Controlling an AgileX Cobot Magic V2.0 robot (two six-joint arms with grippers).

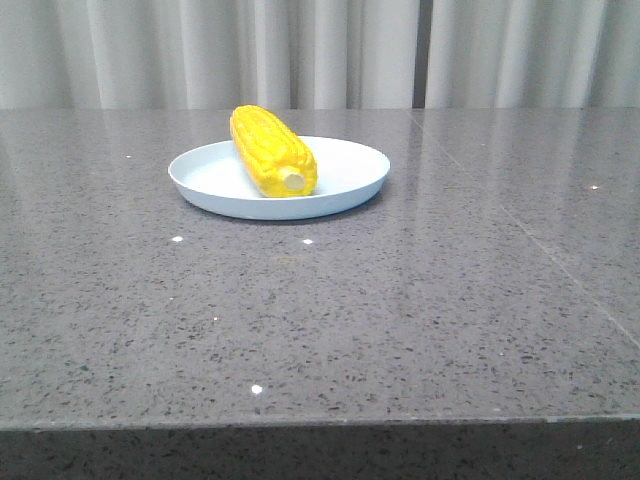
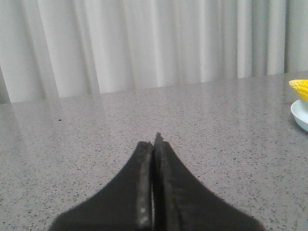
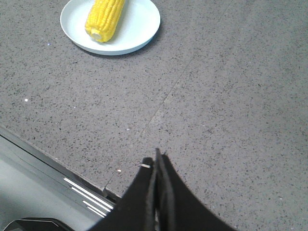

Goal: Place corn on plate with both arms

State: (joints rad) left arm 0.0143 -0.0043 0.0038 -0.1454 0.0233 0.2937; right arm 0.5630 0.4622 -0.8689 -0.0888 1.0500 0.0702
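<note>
The yellow corn [image 1: 272, 151] lies on the pale blue-white plate [image 1: 345, 180], its stub end toward me; neither gripper shows in the front view. The right wrist view shows the corn [image 3: 106, 17] on the plate [image 3: 139, 29], far from my right gripper [image 3: 157, 161], which is shut and empty over the table near its front edge. My left gripper [image 2: 154, 142] is shut and empty well above the bare table; the corn's tip [image 2: 300, 88] and the plate's edge [image 2: 299, 114] show at that view's border.
The grey speckled stone table [image 1: 420, 300] has a seam [image 1: 520, 225] running across its right part. White curtains [image 1: 320, 50] hang behind it. The table's front edge and a metal rail [image 3: 72, 183] show in the right wrist view.
</note>
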